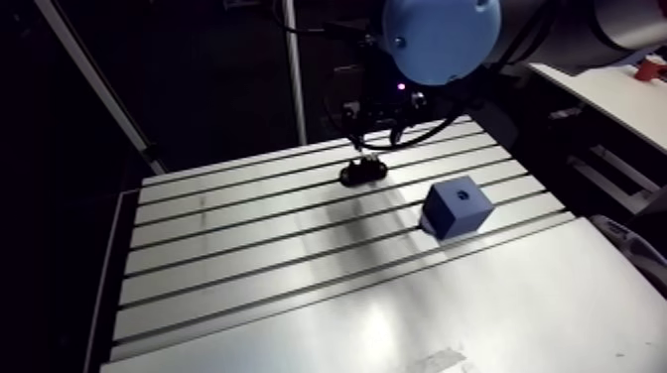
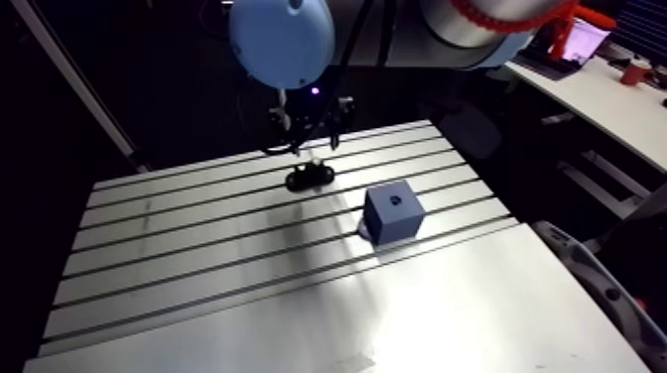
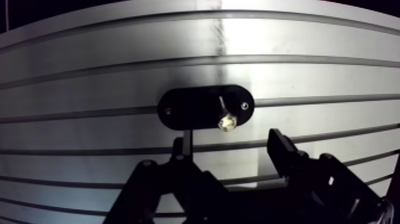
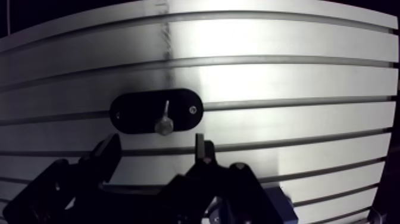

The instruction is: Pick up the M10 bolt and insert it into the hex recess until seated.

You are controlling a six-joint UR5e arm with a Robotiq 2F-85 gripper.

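A black oval holder (image 3: pixel 196 108) lies on the slotted table, and a silvery bolt (image 3: pixel 225 118) stands in it with its head facing the wrist camera. My gripper (image 3: pixel 227 140) hangs just above the holder, open. The bolt sits slightly ahead of the gap between the fingers (image 3: pixel 277 138), and nothing touches it. In the arm view the gripper (image 1: pixel 379 139) hovers over the holder (image 1: pixel 362 172) near the table's far edge. A blue cube (image 1: pixel 457 206) with a dark recess in its top face stands to the right of the holder, closer to the front.
The aluminium table (image 1: pixel 258 268) has long parallel slots running across it. Its far edge (image 1: pixel 248 161) lies just behind the holder. A white bench (image 1: pixel 615 99) stands off to the right of the table.
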